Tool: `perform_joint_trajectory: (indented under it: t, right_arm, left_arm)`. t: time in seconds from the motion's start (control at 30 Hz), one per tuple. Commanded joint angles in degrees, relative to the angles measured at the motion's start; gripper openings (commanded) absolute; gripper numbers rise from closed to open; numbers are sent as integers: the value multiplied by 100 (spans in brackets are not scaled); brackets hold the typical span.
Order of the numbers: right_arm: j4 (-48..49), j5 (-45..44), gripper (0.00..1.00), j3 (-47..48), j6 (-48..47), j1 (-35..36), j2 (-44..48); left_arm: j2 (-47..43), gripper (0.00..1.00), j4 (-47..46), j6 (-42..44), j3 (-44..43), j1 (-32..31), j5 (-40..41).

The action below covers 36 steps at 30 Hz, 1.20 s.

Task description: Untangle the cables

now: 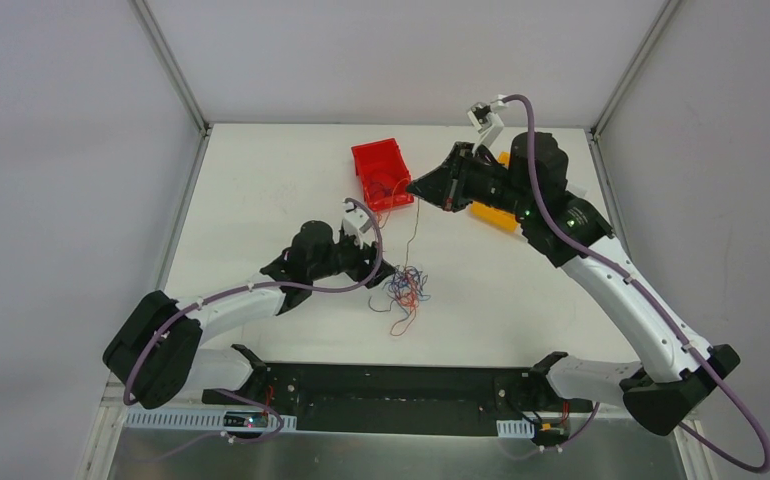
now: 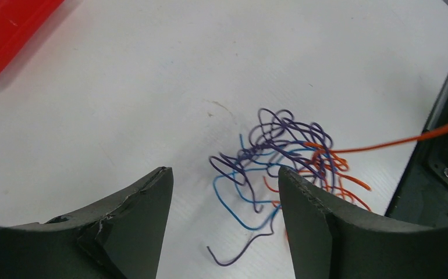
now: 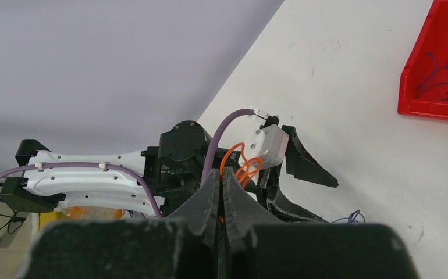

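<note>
Your right claw (image 3: 220,174) is pinching 1 orange cable (image 2: 396,139) while your left claw (image 2: 224,174) is waiting by the pile.

The cables (image 1: 406,290) are lying in 1 messy pile of orange, blue and purple in the middle of the white table (image 1: 261,180), closer to you than the red bin (image 1: 381,172). Your left claw is sitting low, just beside the pile on its left. Its 2 fingers (image 2: 134,215) are standing wide apart and are holding nothing, and the pile is lying just in front of the gap. Your right claw is squeezed tight on the orange cable, up high next to the right side of the bin. That cable is running from the claw down into the pile. A few purple cables (image 3: 443,75) are lying inside the red bin.
</note>
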<state>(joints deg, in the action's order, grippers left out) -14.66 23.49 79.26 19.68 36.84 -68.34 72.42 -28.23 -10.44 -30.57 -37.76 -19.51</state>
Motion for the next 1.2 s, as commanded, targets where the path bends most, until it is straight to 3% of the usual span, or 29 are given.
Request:
perform_joint_trajectory:
  t: [0.0, 0.27, 0.57, 0.73, 0.8, 0.93, 0.97, 1.07, 1.17]
  right_arm:
    - [-68, -284, 0, 322, -50, -50, 50]
    - [-182, -668, 0, 50, -53, -128, 12]
    - [-14, -367, 0, 135, 170, -138, -116]
    - [71, -294, 0, 82, 254, -140, -106]
    - [51, -347, 0, 56, 226, -150, -82]
    - [-110, -647, 0, -45, 123, -245, 88]
    - [-173, -806, 0, -69, 96, -285, 156]
    - [-499, -1671, 0, -109, -117, -420, 452]
    - [-824, -3576, 0, -211, -642, -460, 856]
  left_arm:
    - [-95, 68, -508, -32, -123, 41, -902]
    - [-799, 73, -801, 415, 320, 40, -1600]
    - [552, 69, -538, 158, -478, 23, -1605]
    - [1184, 67, -507, -43, -930, -46, -2019]
    - [1364, 55, -444, -120, -1077, -81, -2138]
    - [1331, 6, 135, -64, -1288, -83, -1922]
    - [1263, 0, 323, -17, -1306, -75, -1728]
    - [1033, 0, 571, -56, -1193, -13, -879]
    - [899, 0, 743, -237, -1097, 213, -481]
